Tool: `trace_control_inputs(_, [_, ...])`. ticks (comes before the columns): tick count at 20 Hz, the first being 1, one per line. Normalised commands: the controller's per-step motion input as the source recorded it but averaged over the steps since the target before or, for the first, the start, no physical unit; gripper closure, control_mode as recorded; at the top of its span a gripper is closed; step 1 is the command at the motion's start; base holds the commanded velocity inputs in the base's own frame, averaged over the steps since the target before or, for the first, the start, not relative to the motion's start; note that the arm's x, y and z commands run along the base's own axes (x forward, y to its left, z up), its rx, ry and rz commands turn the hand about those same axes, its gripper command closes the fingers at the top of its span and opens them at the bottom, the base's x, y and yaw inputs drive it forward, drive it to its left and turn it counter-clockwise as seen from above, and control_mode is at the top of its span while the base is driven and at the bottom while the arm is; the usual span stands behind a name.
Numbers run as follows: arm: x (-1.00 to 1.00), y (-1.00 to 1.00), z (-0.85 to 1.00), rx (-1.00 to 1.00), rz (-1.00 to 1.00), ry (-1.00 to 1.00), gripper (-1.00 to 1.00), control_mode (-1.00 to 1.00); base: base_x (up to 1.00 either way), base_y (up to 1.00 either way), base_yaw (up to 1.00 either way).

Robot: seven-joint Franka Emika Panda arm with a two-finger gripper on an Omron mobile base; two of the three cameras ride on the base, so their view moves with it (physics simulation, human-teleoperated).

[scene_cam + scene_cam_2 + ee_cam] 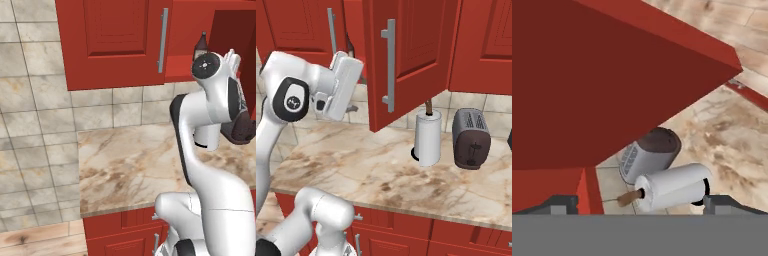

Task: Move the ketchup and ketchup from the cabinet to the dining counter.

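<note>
**Robot hand raised beside the open cabinet, ketchup not yet taken**

Across the top of the left base view runs the red cabinet (112, 42), one door closed with a long silver handle, the bay to its right open. Below it, mid-frame, lies the marbled worktop (130, 165), backed by pale tiles. The white arm (200, 150) rises from the lower right and bends up toward the open bay, which suggests it is lining up to reach the shelf.

At the upper right of that view, a ketchup bottle (200, 46) stands upright on the inner shelf, just above the arm's wrist. I can make out one bottle; whether a second stands behind it I cannot tell.

The right base view adds what the left one hides: the swung-open cabinet door (406, 60) hanging over the worktop, with a paper-towel roll (428, 137) and a dark toaster (471, 139) standing just beside each other at centre right.

The hand view, rolled sideways, looks under that red door at the same roll and toaster. The gripper (640, 204) has its fingertips at the bottom corners, spread fully wide, with nothing held between them.
</note>
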Motion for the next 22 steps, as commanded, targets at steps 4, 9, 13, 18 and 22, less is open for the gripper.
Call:
trace_control_inputs(4, [0.08,-0.37,-0.08,0.06,-0.35,-0.02,-1.0,-1.0,0.0,0.0,0.0])
trace_control_inputs(9, [0.08,-0.22,-0.13,0.01,-0.34,-0.11,-1.0,-1.0,0.0,0.0,0.0])
trace_control_inputs(13, [0.02,-0.19,-0.14,0.0,-0.3,-0.18,-1.0,-1.0,0.0,0.0,0.0])
trace_control_inputs(18, [-0.19,-0.22,-0.25,0.0,-0.28,-0.24,-1.0,-1.0,0.0,0.0,0.0])
trace_control_inputs(22, [-0.03,-0.37,-0.27,0.0,-0.29,-0.16,-1.0,-1.0,0.0,0.0,0.0])
